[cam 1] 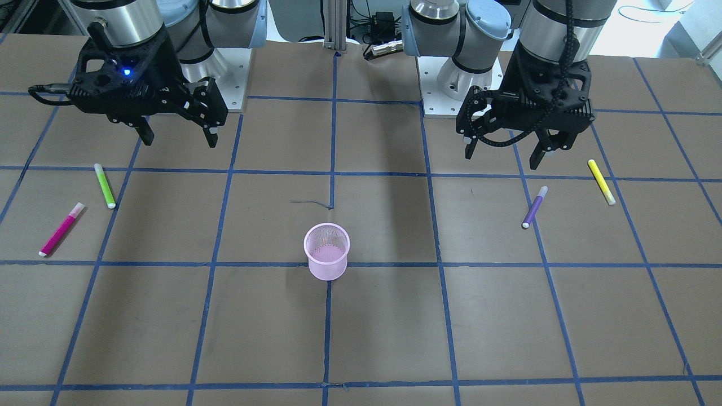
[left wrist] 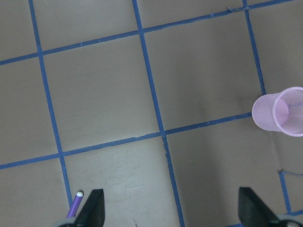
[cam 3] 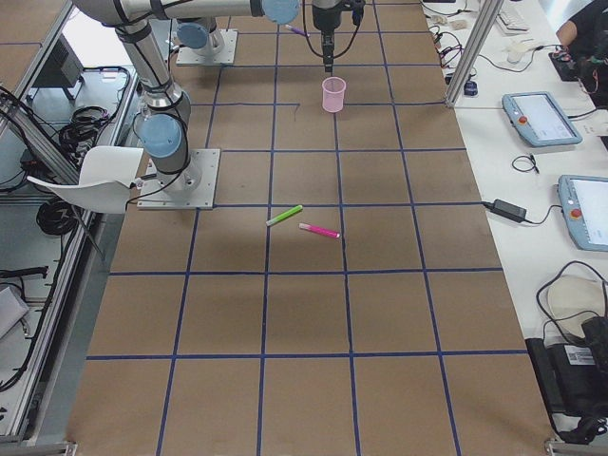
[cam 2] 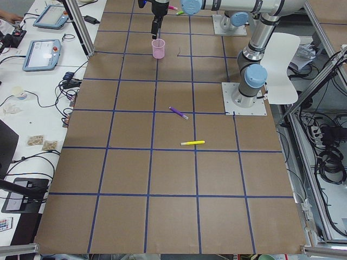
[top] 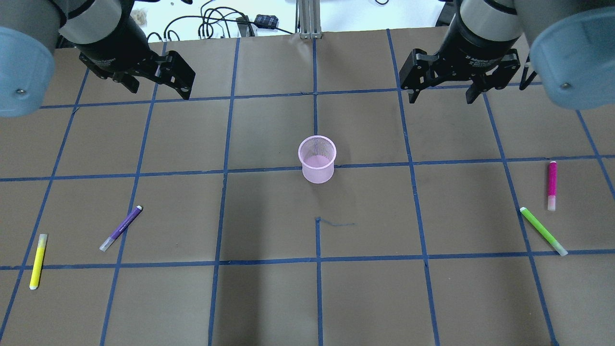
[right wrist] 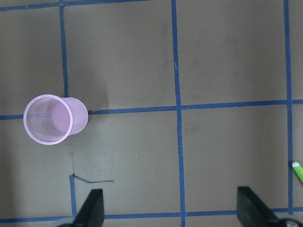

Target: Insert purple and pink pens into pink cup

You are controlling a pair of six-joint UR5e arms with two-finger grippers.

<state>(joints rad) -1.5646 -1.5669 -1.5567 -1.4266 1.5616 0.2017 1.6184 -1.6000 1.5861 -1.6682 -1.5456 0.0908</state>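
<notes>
The pink mesh cup (top: 316,159) stands upright and empty at the table's middle; it also shows in the front view (cam 1: 327,251). The purple pen (top: 120,228) lies flat on the robot's left side, and its tip shows in the left wrist view (left wrist: 75,204). The pink pen (top: 552,185) lies flat on the robot's right side. My left gripper (top: 158,89) hovers open and empty, high above the table, beyond the purple pen. My right gripper (top: 441,98) hovers open and empty, far from the pink pen. The cup shows in both wrist views (left wrist: 279,111) (right wrist: 54,118).
A yellow pen (top: 37,262) lies left of the purple pen. A green pen (top: 543,231) lies beside the pink pen; its tip shows in the right wrist view (right wrist: 297,170). Blue tape lines grid the brown table (top: 269,298). Arm bases stand at the robot's edge.
</notes>
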